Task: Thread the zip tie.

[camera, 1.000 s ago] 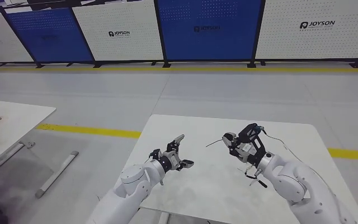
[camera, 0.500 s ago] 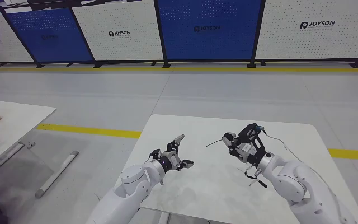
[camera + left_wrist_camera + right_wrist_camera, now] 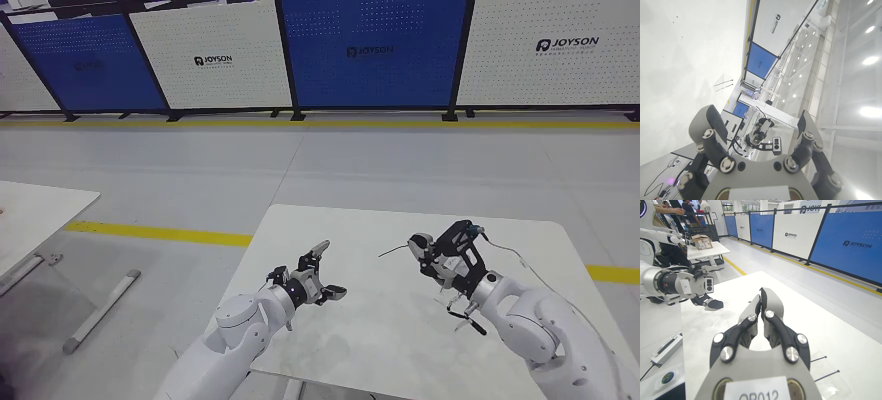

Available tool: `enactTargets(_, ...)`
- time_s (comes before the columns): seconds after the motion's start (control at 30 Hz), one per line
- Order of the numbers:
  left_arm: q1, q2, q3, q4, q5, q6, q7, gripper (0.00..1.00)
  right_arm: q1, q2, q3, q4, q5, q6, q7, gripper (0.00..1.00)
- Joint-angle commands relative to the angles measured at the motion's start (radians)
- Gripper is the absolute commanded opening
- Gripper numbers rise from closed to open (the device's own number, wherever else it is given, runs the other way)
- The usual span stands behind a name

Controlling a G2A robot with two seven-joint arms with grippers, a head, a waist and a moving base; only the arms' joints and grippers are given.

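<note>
Black zip tie, a thin strand; its gripped end is buried between the pressed-together fingertips of the right gripper, so head and tail cannot be told apart; the free length juts out toward the left arm, above the white table. Two spare ties lie side by side on a clear sheet on the table. Left gripper hovers over the table, apart from the right, facing it; jaws spread wide.

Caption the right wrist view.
Right gripper, jaws shut on a zip tie, faces the open left gripper over the white table; two spare zip ties lie nearby.
</note>
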Motion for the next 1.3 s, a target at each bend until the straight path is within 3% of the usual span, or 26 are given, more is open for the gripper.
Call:
enactTargets(0.0,0.000,0.000,0.000,0.000,0.000,0.000,0.000,1.00,0.000,0.000,0.000,0.000,-0.001,0.000,0.000,0.00)
enactTargets(0.17,0.000,0.000,0.000,0.000,0.000,0.000,0.000,1.00,0.000,0.000,0.000,0.000,-0.001,0.000,0.000,0.00)
enactTargets(0.3,-0.019,-0.005,0.003,0.005,-0.115,0.000,-0.008,1.00,-0.004,-0.001,-0.021,-0.020,-0.044,0.000,-0.029,0.00)
enactTargets(0.4,-0.035,0.001,0.015,0.007,-0.202,0.000,0.001,1.00,0.013,0.007,-0.059,-0.017,-0.083,0.000,-0.070,0.00)
enactTargets(0.47,-0.057,0.013,0.044,0.035,-0.257,0.000,0.045,1.00,0.037,0.019,-0.095,-0.004,-0.113,0.000,-0.097,0.00)
enactTargets(0.53,-0.104,0.024,0.071,0.072,-0.385,0.000,0.092,1.00,0.063,0.033,-0.121,0.021,-0.100,0.000,-0.139,0.00)
enactTargets(1.03,-0.112,0.026,0.071,0.078,-0.387,-0.003,0.103,1.00,0.067,0.035,-0.122,0.023,-0.097,0.000,-0.147,0.00)
enactTargets(1.13,-0.118,0.024,0.070,0.073,-0.429,0.000,0.100,1.00,0.064,0.033,-0.118,0.017,-0.121,0.000,-0.137,0.00)
enactTargets(1.27,-0.133,0.045,0.121,0.075,-0.508,0.000,0.126,1.00,0.080,0.037,-0.142,-0.003,-0.176,0.000,-0.139,0.00)
